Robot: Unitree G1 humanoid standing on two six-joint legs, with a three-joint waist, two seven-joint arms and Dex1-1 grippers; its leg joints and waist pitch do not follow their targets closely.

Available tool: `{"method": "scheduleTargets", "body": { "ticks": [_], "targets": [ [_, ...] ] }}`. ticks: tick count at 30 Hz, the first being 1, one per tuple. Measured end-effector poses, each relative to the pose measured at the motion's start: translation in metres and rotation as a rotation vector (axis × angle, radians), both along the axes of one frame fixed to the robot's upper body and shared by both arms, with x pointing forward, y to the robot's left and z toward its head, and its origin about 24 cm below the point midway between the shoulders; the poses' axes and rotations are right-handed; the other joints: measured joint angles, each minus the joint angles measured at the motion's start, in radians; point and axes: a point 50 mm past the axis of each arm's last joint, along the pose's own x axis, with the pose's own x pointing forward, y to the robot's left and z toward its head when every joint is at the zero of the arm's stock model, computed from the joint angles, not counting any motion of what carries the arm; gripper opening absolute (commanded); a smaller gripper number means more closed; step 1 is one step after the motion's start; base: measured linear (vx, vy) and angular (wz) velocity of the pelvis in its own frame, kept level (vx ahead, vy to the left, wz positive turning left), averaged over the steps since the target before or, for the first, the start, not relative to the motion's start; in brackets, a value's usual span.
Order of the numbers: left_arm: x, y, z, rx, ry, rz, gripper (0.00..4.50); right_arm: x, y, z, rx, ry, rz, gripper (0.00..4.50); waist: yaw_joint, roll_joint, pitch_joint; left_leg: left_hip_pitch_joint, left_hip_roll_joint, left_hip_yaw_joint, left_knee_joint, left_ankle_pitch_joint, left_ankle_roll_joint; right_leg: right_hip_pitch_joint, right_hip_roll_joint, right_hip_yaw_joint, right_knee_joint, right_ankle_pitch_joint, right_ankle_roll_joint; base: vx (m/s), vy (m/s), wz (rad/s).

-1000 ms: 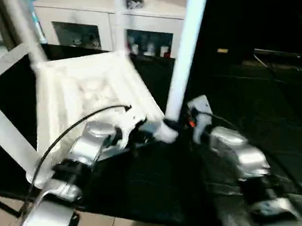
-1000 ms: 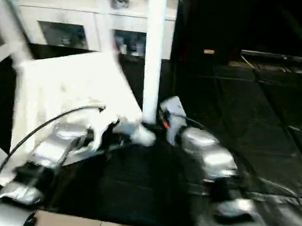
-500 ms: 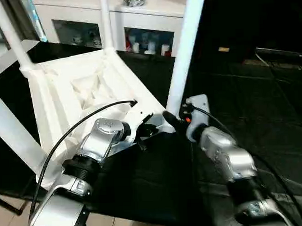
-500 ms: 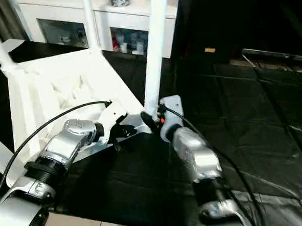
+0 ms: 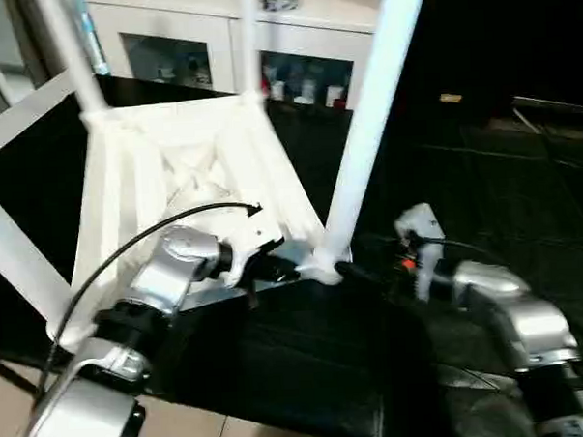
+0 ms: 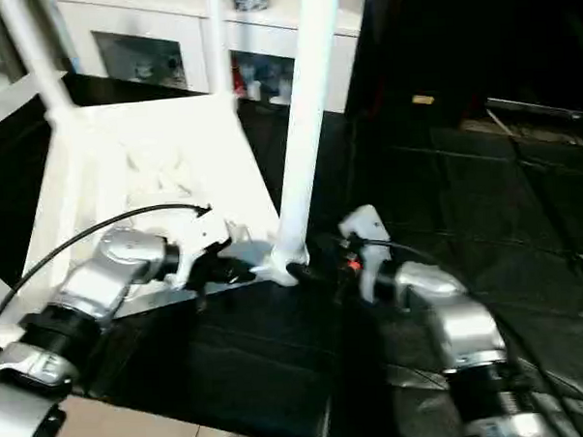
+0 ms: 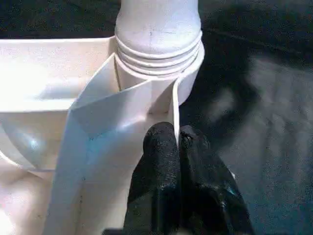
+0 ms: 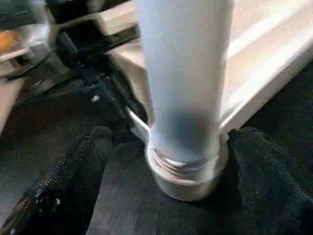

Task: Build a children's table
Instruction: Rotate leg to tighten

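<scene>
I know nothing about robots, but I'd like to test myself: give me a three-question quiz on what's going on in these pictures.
1. True or false: the left gripper is shut on a thin rib of the tabletop beside a corner socket.
2. The nearest leg is: A) lying flat on the black mat; B) standing upright in its corner socket; C) lifted clear by the right gripper.
3. Fill in: the right gripper's fingers stand ____, one on each side of the leg's base, not clamping it.

Key: 1 true; 2 B; 3 open.
</scene>
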Motion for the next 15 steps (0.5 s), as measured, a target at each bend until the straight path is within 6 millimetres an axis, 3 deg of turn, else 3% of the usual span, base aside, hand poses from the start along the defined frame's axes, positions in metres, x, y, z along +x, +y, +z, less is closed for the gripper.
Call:
{"method": "scheduleTargets", "body": {
  "ticks": [6,8,15],
  "targets": [
    [-0.008,0.005,0.001,0.023,0.038,-0.140,0.00,-0.007,0.005,0.006,0.014,0.031,0.229,4.17,0.024,0.000,0.000,-0.001,0.000,0.001,0.003,0.001,0.002,0.001,-0.004,-0.003,0.001,0.000,0.000,0.000,0.000,0.00],
    [-0.010,0.003,0.001,0.029,0.040,-0.182,0.00,-0.008,0.008,0.005,0.014,0.046,0.271,3.89,0.035,-0.001,0.000,-0.001,-0.001,0.002,0.003,0.001,0.002,0.001,-0.006,-0.004,0.002,0.000,0.000,0.000,0.000,0.00],
    [-0.013,0.000,0.001,0.052,0.029,-0.266,0.00,-0.004,0.016,0.007,0.006,0.072,0.371,3.31,0.040,-0.003,0.000,-0.002,-0.002,0.006,0.005,0.001,0.003,0.001,-0.011,-0.006,0.005,0.000,0.000,0.000,0.000,0.00]
  ]
}}
